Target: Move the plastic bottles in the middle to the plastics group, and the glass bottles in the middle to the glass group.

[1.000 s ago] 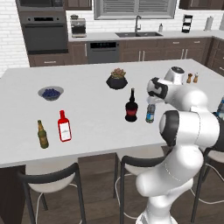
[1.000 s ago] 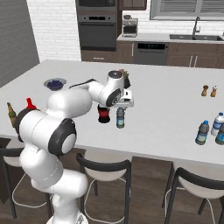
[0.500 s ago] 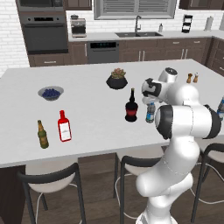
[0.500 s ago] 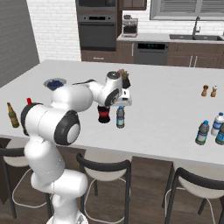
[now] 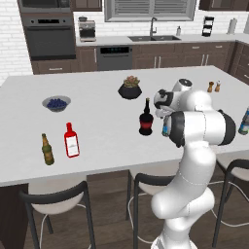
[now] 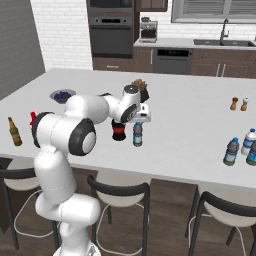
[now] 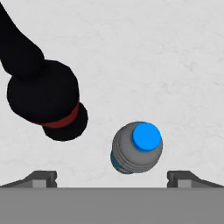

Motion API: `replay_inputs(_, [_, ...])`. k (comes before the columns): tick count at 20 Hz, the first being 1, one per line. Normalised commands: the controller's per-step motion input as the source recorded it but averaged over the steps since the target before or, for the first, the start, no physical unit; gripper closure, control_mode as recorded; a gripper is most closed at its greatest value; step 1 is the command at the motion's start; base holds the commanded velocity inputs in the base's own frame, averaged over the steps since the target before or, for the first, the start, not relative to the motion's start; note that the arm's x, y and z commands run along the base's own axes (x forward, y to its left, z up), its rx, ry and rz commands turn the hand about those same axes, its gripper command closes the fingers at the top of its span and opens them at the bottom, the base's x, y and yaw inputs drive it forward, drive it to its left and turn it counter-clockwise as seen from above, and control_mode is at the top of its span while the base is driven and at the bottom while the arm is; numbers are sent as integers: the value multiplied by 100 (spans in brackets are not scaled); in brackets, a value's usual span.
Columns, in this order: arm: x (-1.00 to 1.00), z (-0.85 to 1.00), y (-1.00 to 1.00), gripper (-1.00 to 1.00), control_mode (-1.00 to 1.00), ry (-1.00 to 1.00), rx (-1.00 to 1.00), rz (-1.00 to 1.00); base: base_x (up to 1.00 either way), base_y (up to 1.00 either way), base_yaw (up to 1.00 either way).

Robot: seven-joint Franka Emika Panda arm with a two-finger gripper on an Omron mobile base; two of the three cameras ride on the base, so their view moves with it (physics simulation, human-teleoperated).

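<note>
Gripper point(image 7: 112, 176) jaws spread fully wide, holding nothing, poised straight above the small clear plastic water bottle with blue label point(image 7: 135, 148); fingertips point(image 7: 41, 178) low at either side of it in the hand view, cap between them but not yet enclosed.

Positions:
- Water bottle stands upright mid-island on the white countertop point(image 5: 97, 121), just beside the black bulbous glass bottle with long thin neck and red label point(image 5: 146, 118).
- Glass group at the counter's left end: slim brown-olive beer bottle point(image 5: 47, 149) and flat red bottle with white label point(image 5: 71, 140), close together.
- Plastics group at the far right end point(image 6: 241, 147).

Risks, as judged:
- Black bottle sits close to the target. One finger could clip its body or neck on the way down and tip it.
- Bottle sits off-centre toward one finger in the hand view; closing like this may push it sideways rather than seat it.
- Thin plastic may squash or slip if gripped at the cap.

Counts:
- Plastic bottles: 1 in the middle, 3 at the right end by the right base view.
- Glass bottles: 3 in all, 1 in the middle, 2 at left.
- Shakers point(image 5: 214, 86): 2.
- Blue-filled bowl point(image 5: 56, 103): 1.
- Dark potted plant point(image 5: 130, 88): 1.
</note>
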Motion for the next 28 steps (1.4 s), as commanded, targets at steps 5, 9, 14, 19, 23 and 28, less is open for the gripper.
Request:
replay_inputs(5, [11,-5,-13,-100,-100,0,0,0,0,0,0])
replay_inputs(9, [10,-8,-16,-100,-100,0,0,0,0,0,0])
replay_inputs(14, [15,-18,-4,-100,-100,0,0,0,0,0,0])
replay_inputs(19, [11,-30,6,-100,-100,2,0,0,0,0,0])
replay_inputs(23, [19,-32,2,-100,-100,0,0,0,0,0,0])
replay_inputs(28, [15,-29,0,-100,-100,0,0,0,0,0,0])
